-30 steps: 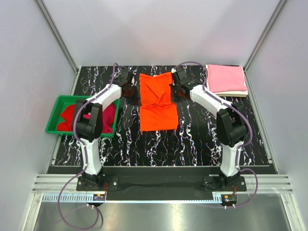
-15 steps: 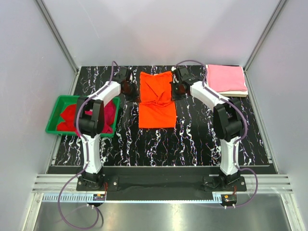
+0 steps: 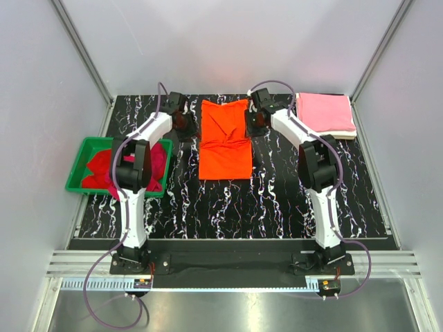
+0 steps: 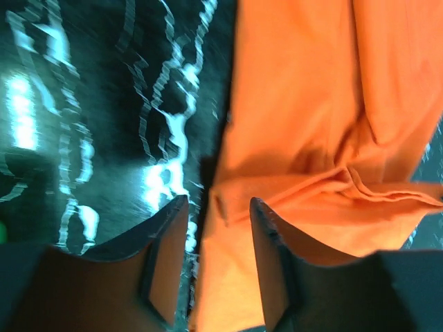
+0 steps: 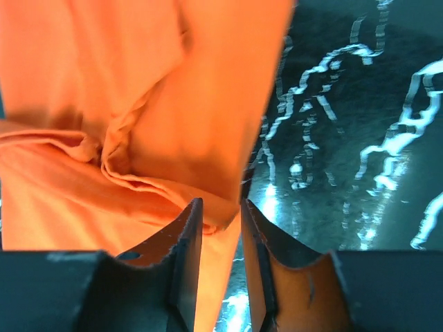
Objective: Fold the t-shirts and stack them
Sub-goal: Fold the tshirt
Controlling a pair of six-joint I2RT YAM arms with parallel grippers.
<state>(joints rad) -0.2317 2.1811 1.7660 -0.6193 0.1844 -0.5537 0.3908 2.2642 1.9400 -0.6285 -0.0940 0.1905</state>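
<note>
Our left gripper (image 4: 216, 202) has its fingers apart, straddling the left edge of the orange t-shirt (image 3: 225, 140). One finger is over the black marbled table (image 3: 277, 197) and the other over the cloth, and we see nothing clamped. Our right gripper (image 5: 221, 203) stands at the shirt's right edge with a narrower gap, a folded corner of orange cloth lying just at its fingertips, not pinched. The orange shirt lies flat between the two grippers, a bunched crease running across it. Right of it, past the right gripper, a folded pink t-shirt (image 3: 325, 112) rests on a cream-white t-shirt (image 3: 340, 135). Well to its left, a green bin (image 3: 75, 173) holds a red t-shirt (image 3: 97, 166) and a crimson-magenta t-shirt (image 3: 160, 163).
</note>
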